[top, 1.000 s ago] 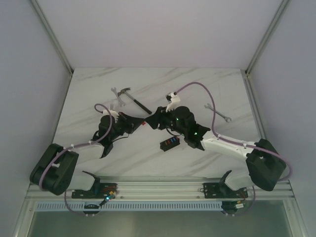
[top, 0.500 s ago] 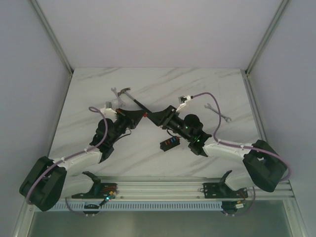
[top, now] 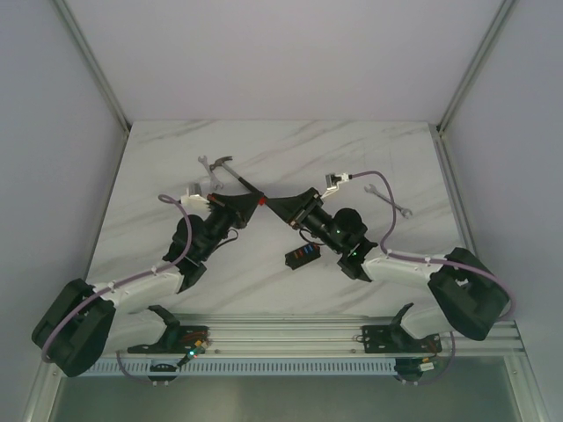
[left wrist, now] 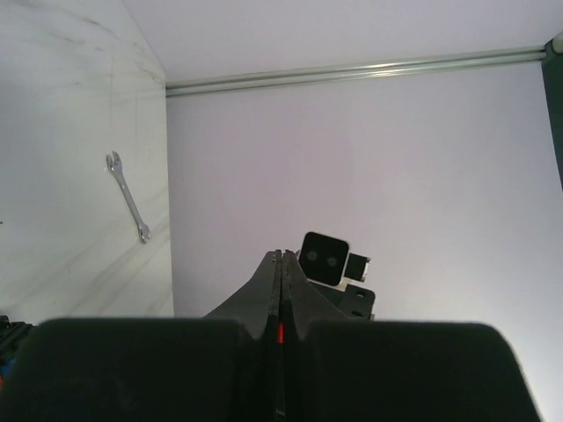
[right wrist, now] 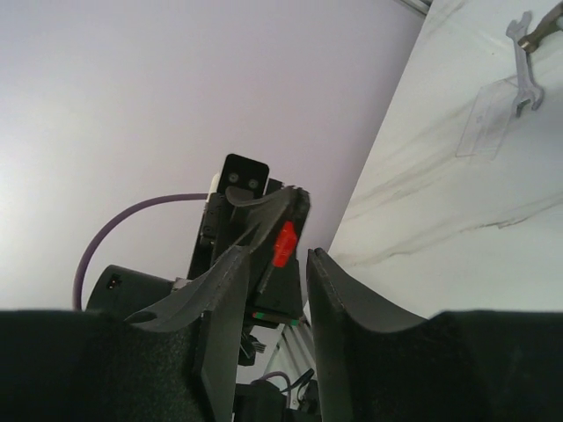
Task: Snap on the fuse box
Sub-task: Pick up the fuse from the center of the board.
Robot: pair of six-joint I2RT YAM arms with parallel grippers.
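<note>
Over table: left pincer clamps red fuse; right pincer part-open.

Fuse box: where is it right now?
Top view: the fuse box lies unheld on the table, slightly right of centre, just on the near side of the right arm.

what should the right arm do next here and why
Probably close the right gripper on the red fuse. The left gripper is shut on that fuse, holding it out at its tip, and in the right wrist view it sits in the gap between the right's open jaws. The fuse box lies apart, untouched.
</note>
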